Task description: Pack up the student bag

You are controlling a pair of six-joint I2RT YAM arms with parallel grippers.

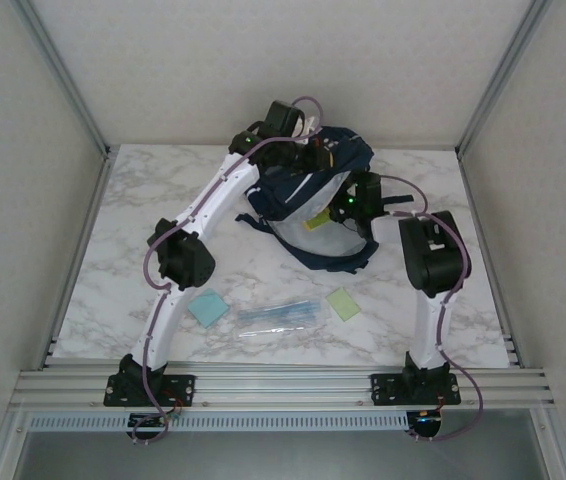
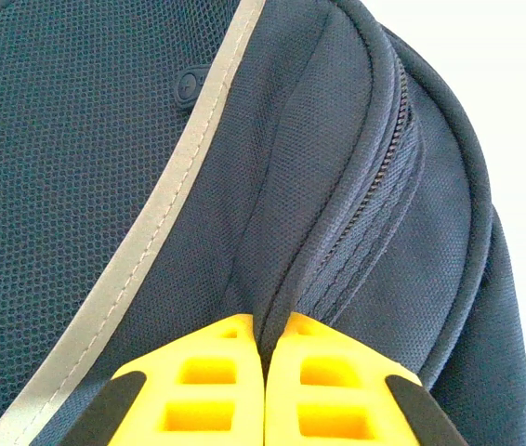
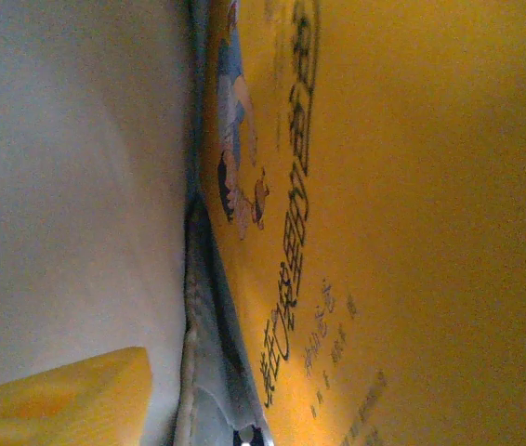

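The student bag [image 1: 308, 190], dark navy with a grey stripe, lies at the back middle of the table with its mouth open toward the front. My left gripper [image 1: 310, 152] reaches it from the left. In the left wrist view its yellow jaws [image 2: 270, 327] are shut on a fold of the bag's navy fabric [image 2: 77, 139] beside the zipper. My right gripper [image 1: 341, 212] is pushed into the bag's mouth. Its wrist view has one yellow finger [image 3: 59, 400] at the lower left, apart from a yellow book [image 3: 412, 232] with printed text that stands against the pale lining [image 3: 77, 167]. The other finger is hidden.
On the marble table [image 1: 143, 200] near the front lie a teal square pad [image 1: 208, 307], a clear packet of blue pens [image 1: 278, 314] and a pale green pad [image 1: 343, 303]. Grey walls with metal posts close in the left, right and back.
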